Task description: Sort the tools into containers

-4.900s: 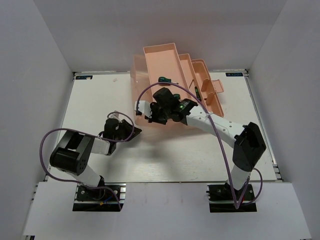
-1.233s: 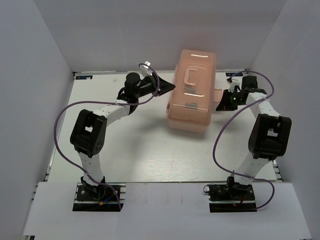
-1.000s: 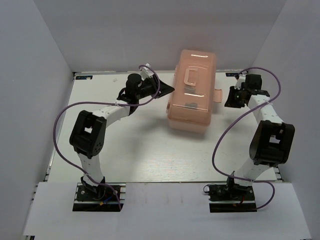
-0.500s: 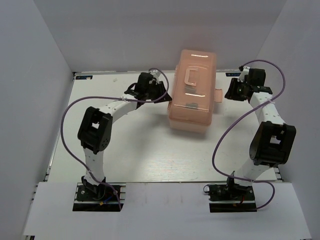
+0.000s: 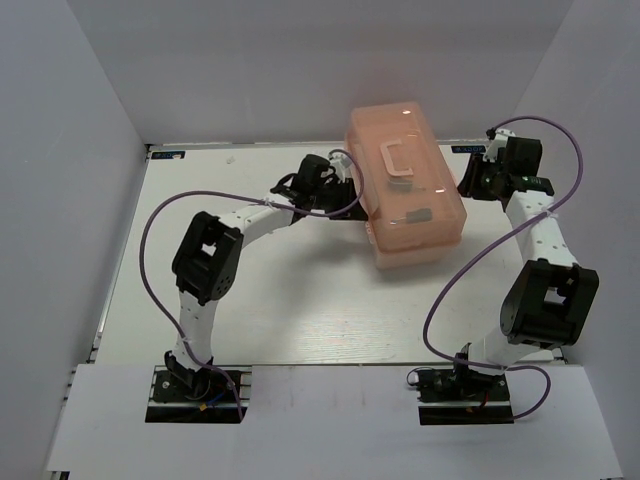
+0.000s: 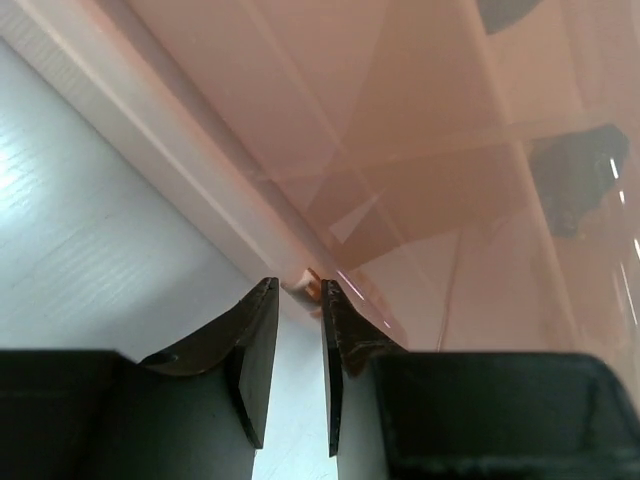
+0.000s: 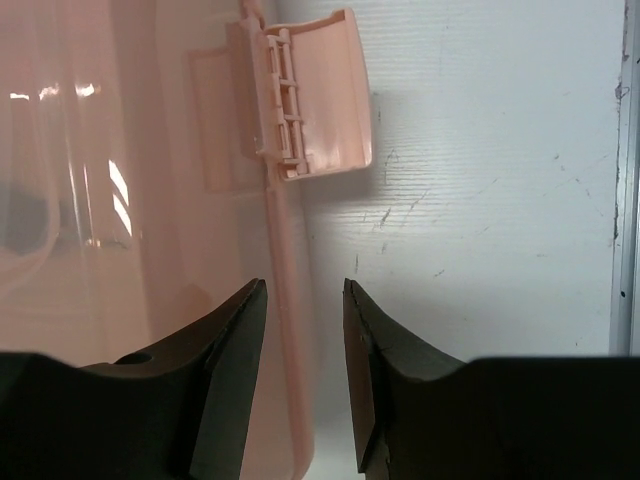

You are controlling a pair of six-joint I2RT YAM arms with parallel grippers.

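The salmon-pink toolbox (image 5: 405, 200) stands closed at the back of the table, askew, its lid handle (image 5: 397, 158) on top. The tools are hidden inside; only dim dark shapes (image 6: 575, 175) show through the plastic. My left gripper (image 5: 352, 207) is at the box's left side, its jaws narrowly apart and empty, the tips just at the rim (image 6: 308, 284). My right gripper (image 7: 305, 290) is open astride the box's right rim, one finger over the lid, the other over the table. The latch flap (image 7: 320, 90) hangs open just ahead of it.
White walls close in the table at the back and both sides. A metal rail (image 7: 625, 200) runs along the table's right edge near my right gripper. Purple cables loop from both arms over the table.
The toolbox has turned, its near end swinging to the right. My left arm has travelled right with it. My right gripper's jaws have opened and it has drawn back toward the far right.
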